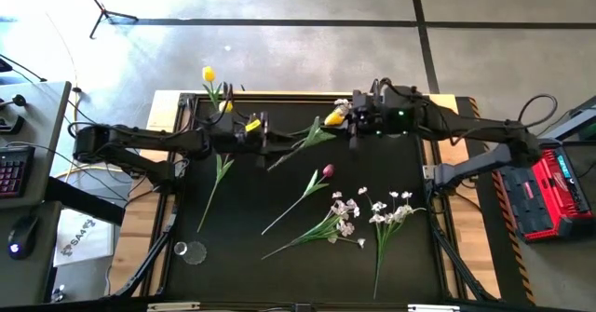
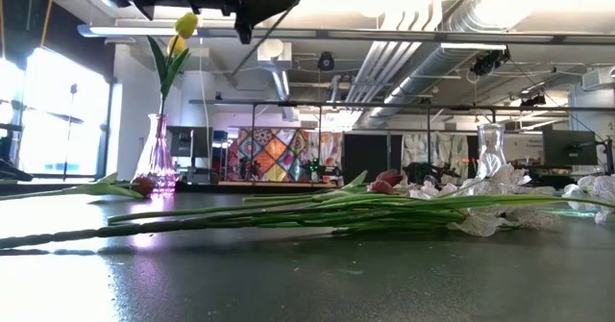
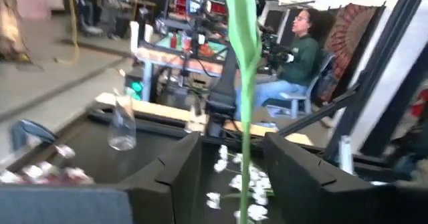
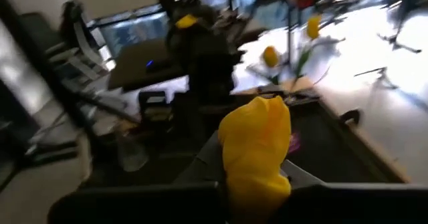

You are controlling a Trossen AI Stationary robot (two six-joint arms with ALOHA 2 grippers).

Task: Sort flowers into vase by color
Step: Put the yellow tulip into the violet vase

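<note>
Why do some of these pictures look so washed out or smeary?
Low view: bright windows behind the vase cast glare on the shiny table. Right wrist view: the yellow tulip sits close and soft, the far side overexposed. Left wrist view: the background is smeared behind the green stem.

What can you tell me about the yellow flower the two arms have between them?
The yellow tulip looks artificial: a bright yellow bloom on a long green stem with a broad leaf. It hangs in the air above the black table. The right gripper is shut on it just below the bloom, and its stem runs between the left gripper's parted fingers.
</note>
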